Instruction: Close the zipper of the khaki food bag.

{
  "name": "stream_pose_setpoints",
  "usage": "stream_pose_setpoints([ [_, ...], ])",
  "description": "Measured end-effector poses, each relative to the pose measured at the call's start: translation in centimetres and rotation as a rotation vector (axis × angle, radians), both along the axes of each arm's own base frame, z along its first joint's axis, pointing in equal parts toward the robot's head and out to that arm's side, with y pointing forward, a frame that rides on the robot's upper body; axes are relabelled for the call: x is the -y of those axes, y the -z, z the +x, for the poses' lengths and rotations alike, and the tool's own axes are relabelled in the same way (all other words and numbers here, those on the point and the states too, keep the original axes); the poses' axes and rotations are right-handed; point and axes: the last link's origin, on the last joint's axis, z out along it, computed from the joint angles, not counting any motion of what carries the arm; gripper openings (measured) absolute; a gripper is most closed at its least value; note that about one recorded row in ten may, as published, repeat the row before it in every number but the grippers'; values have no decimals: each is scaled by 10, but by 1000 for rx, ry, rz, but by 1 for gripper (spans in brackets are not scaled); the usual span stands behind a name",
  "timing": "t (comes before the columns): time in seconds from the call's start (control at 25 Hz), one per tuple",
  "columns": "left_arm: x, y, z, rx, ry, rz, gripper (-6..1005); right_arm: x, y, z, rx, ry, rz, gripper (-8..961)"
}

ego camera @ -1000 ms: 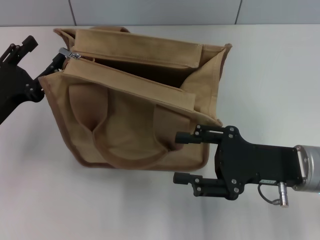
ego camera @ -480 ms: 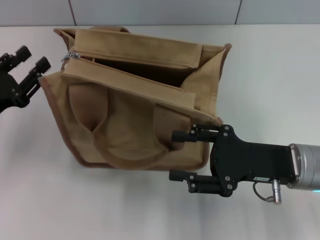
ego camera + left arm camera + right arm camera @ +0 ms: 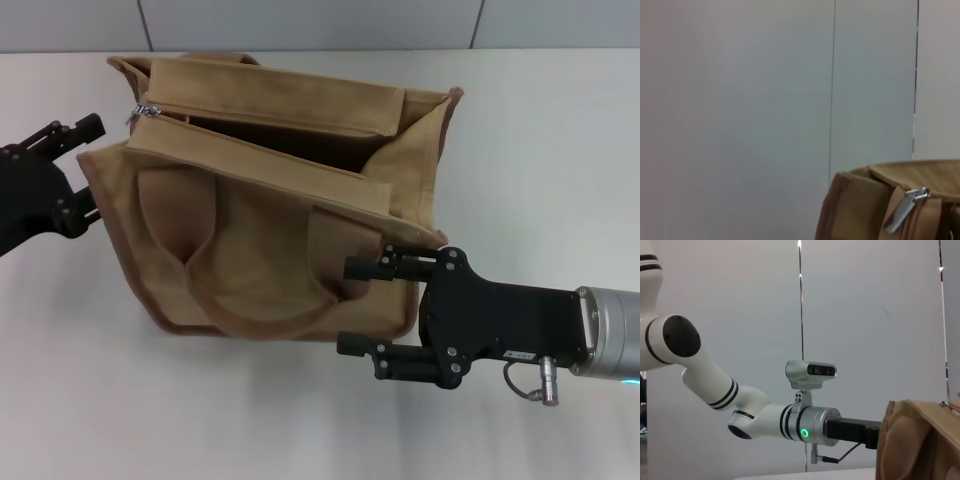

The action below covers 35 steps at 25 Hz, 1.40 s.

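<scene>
Left arm: cut off by the head view's left edge.
Khaki food bag: only a corner is shown in the left wrist view.
Left gripper: fingers are hidden behind the bag in the right wrist view.

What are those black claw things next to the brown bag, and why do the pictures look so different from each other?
The claws are a robot's two grippers, its hands. One picture is taken from its head, looking down at a white table. The other two come from little cameras on its wrists, so they look sideways.

On the table lies a khaki food bag, wide open on top. The robot should zip it shut. The zipper has a shiny silver pull, also seen in the left wrist picture.

The left gripper sits open beside that end of the bag, holding nothing. The right gripper is open at the bag's other corner.
</scene>
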Motion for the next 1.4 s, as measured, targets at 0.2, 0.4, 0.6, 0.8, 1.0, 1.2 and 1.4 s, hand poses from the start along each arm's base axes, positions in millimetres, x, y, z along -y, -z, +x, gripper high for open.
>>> stream_pose_setpoints([
  [0.2, -8, 3, 10, 50, 14, 15, 700, 1, 1, 0, -2, 5, -5, 670],
  [0.4, -12, 2, 13, 86, 10, 36, 703, 2, 1, 2, -3, 11, -6, 670],
  [0.6, -13, 1, 11, 97, -7, 58, 701, 3, 1, 2, -3, 13, -6, 670],
  [0.8, -8, -2, 6, 137, -33, 94, 700, 3, 1, 2, -2, 13, -5, 670],
  [1.0, -8, 0, 6, 133, -33, 85, 698, 2, 1, 2, 0, 13, -4, 670],
  [1.2, -6, 6, 9, 109, -4, 64, 696, 1, 2, 2, 6, 16, -2, 670],
  [1.4, -4, 16, 12, 90, 20, 41, 694, 2, 3, 3, 6, 20, -4, 670],
])
